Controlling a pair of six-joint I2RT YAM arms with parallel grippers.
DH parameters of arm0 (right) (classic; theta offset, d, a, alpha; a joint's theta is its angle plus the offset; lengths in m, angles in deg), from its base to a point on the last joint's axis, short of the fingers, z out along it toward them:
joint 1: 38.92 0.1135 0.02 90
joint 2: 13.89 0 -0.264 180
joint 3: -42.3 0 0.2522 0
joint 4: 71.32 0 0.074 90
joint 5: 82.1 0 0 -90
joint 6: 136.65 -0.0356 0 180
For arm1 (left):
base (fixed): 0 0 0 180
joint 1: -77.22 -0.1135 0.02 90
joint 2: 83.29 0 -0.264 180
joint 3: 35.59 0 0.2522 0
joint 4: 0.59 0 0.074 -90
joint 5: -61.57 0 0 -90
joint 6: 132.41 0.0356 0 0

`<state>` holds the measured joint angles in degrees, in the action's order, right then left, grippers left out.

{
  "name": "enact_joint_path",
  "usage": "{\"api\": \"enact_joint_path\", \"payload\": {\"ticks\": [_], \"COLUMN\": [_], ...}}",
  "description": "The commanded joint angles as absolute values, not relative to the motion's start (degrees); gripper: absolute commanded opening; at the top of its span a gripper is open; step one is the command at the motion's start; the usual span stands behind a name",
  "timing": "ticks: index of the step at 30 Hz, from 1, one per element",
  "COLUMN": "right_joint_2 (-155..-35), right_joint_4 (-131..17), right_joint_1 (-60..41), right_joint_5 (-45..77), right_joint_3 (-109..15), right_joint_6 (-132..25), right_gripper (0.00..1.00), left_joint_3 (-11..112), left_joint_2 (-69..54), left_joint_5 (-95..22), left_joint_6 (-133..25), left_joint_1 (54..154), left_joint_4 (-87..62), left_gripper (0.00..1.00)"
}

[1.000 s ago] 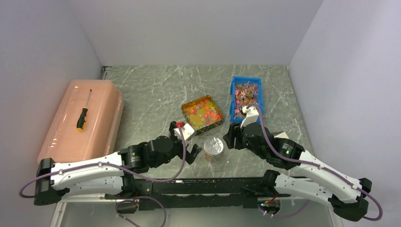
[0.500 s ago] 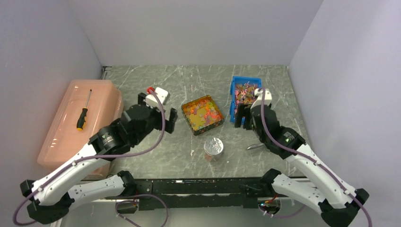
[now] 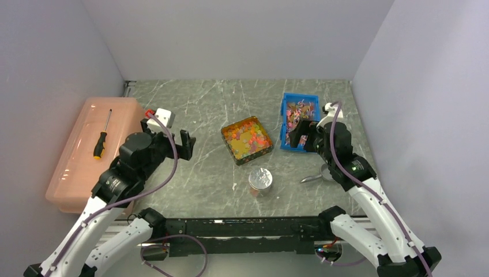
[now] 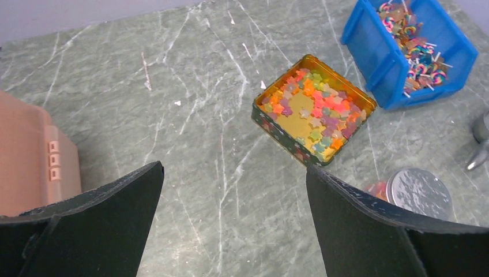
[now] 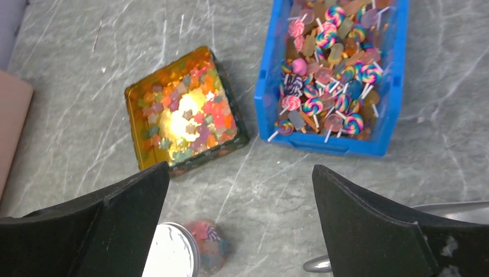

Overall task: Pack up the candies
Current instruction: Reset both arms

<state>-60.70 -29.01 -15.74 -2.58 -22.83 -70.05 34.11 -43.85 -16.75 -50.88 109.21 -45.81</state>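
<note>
Pulled back from the lidded jar point(image 3: 260, 179): left gripper point(image 3: 180, 143) to nine o'clock of the tin point(image 4: 285, 138), right gripper point(image 3: 303, 137) to three, fingers spread, empty. Leaves candies point(image 3: 247, 138) in the tin; suggests a finished fill.

The candies point(image 4: 314, 112) are orange, yellow, red, green; the tin point(image 4: 284, 140) gold, the bin point(image 4: 370, 70) blue.

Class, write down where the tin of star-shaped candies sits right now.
In the top view, the tin sits near the picture's centre, left of the blue bin and just beyond the silver-lidded jar.
</note>
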Motion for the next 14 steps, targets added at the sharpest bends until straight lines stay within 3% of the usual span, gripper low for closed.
{"api": "enact_joint_path", "payload": {"ticks": [1, 6, 14], "right_joint_2": [-56.57, -50.89, -47.25], "right_joint_4": [-34.44, -35.01, -34.76], "right_joint_1": [-15.8, -15.8, -15.8], "right_joint_5": [1.78, 0.72, 0.69], "right_joint_3": [-18.71, -14.87, -12.3], "right_joint_6": [-71.06, -70.33, -70.0], "right_gripper": [1.0, 1.0, 1.0], "left_joint_3": [29.93, 23.5, 23.56], "left_joint_2": [-48.74, -55.61, -55.82], "left_joint_5": [-20.76, -22.6, -23.63], "left_joint_6": [-51.14, -51.45, -49.94], "left_joint_1": [108.94, 108.95, 108.86], "left_joint_4": [-40.31, -34.73, -34.83], "left_gripper": [0.99, 1.0, 0.99]}}
